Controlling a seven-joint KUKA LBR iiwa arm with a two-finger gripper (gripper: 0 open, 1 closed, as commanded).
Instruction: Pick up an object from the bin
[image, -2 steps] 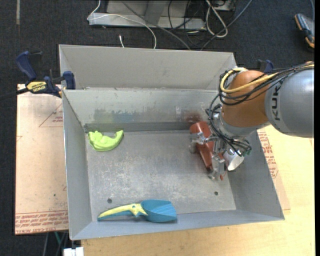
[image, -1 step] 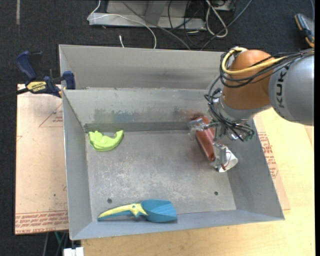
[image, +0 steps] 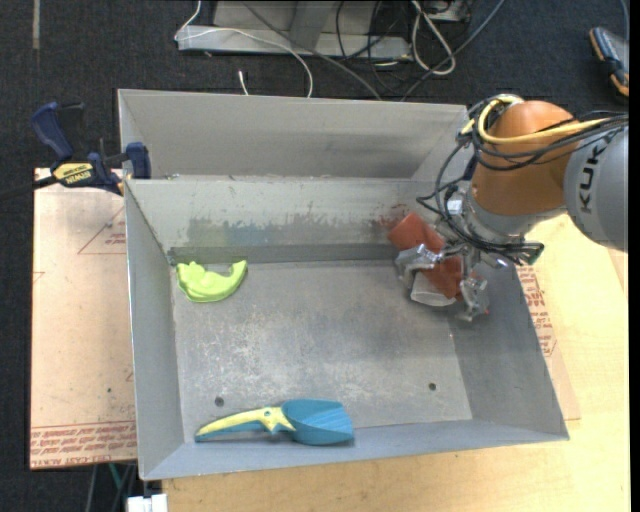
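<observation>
Blue-and-yellow tool (image: 285, 422) lies nearest, low in the frame, flat on the bin (image: 330, 340) floor and close against the front wall. It is well apart from the work.

Upper left of the floor: a green curved piece (image: 211, 280), alone, at the foot of the back wall. Also well apart from the work.

Middle of the floor is bare metal.

Upper right: a red lump (image: 406, 232) rests where the floor meets the back wall. This is judged to be the thing to pick, as nothing else lies near the claw. Its right part runs under the wrist and is hidden there.

The gripper (image: 445, 292) sits low over the floor, just right of and below the red lump. Something reddish shows at its tip, which could be part of the lump or part of the tool. Claw state: cannot tell whether wide, narrow or holding, because wrist and cables crowd that spot. The orange cover (image: 520, 150) hangs above it.

Step in hand, judged: securing the red lump at the wall.

To do it well:
- Centre the claw on the lump's bulk, not on an edge.
- Mind the sloped back wall, since a skewed descent could jam metal on metal or nudge the lump up the slope.
- Close firmly, then rise straight.
- Confirm the lump comes up before swinging clear.
</observation>
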